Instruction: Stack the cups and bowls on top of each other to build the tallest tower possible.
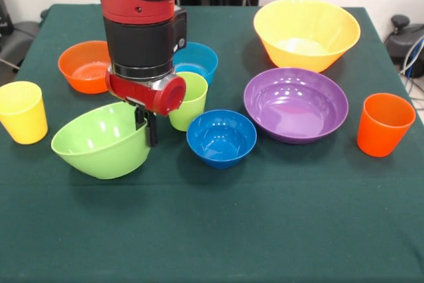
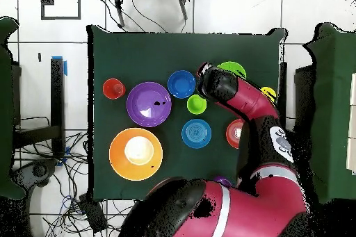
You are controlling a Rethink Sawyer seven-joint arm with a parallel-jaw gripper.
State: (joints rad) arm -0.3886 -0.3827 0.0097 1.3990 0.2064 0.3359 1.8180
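Note:
My gripper (image 1: 147, 128) hangs over the right rim of the large lime green bowl (image 1: 99, 142), shut on that rim, and the bowl sits tilted. The lime green cup (image 1: 189, 101) stands just behind the gripper. The dark blue bowl (image 1: 221, 138) is to its right. The purple bowl (image 1: 295, 104), yellow-orange bowl (image 1: 306, 32), small orange bowl (image 1: 85, 66) and light blue bowl (image 1: 197, 59) stand apart on the table. The yellow cup (image 1: 23, 112) is at the left and the orange cup (image 1: 384, 124) at the right. The purple cup (image 2: 222, 179) shows only in the overhead view, by the arm's base.
The green cloth table (image 1: 265, 230) has open room along its front edge. In the overhead view the arm (image 2: 243, 109) covers part of the small orange bowl (image 2: 234, 133) and the green bowl (image 2: 233, 69). Cables lie on the floor beside the table.

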